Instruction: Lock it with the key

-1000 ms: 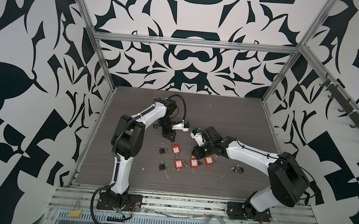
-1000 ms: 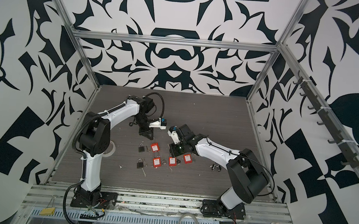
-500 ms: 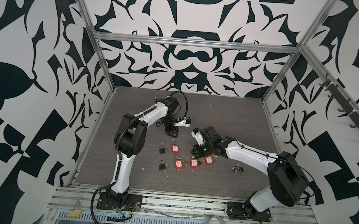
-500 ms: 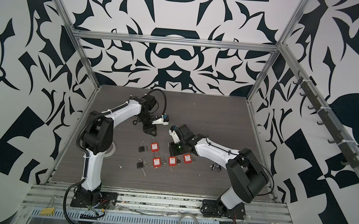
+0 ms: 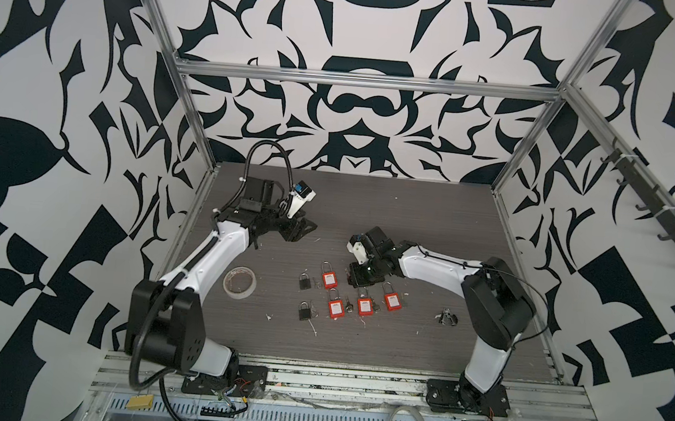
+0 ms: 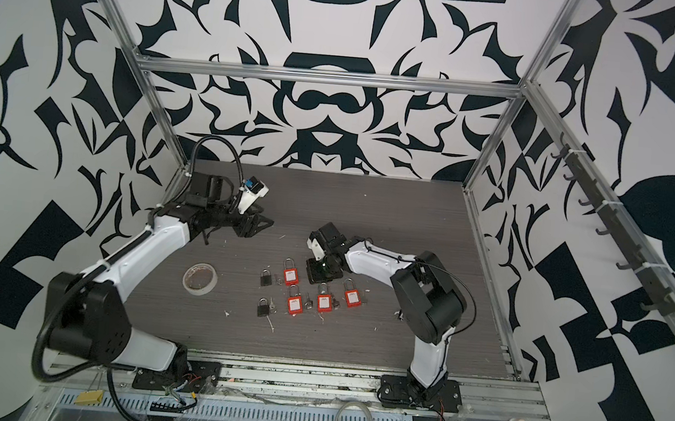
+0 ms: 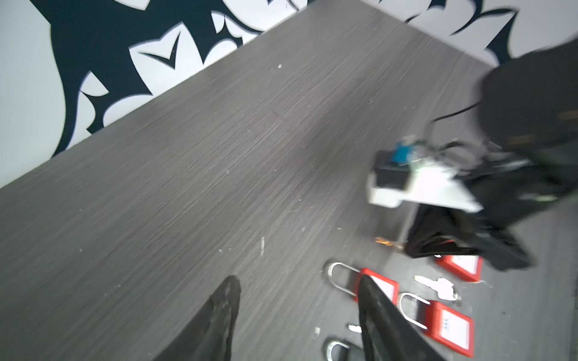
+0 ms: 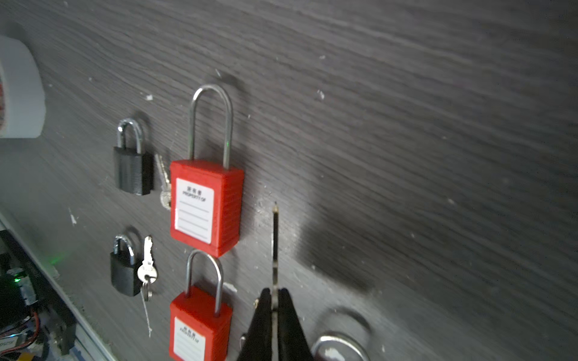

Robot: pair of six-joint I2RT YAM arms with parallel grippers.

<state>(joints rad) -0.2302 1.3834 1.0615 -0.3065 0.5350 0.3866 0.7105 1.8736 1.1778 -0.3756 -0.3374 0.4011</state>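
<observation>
The right claw (image 8: 274, 297) is pinched tight on a thin key (image 8: 275, 243). The key is seen edge-on, its tip reaching out past the fingers just beside a red padlock (image 8: 205, 206) without touching it. That padlock lies flat near the middle of the tabletop (image 5: 411, 209). A second red padlock (image 8: 200, 325) lies toward the front edge from it, and a black padlock (image 8: 133, 172) toward the left edge. The left claw (image 5: 301, 228) hangs near the far left corner, fingers spread wide, holding nothing. A roll of tape (image 5: 239, 282) lies nearer the left edge.
</observation>
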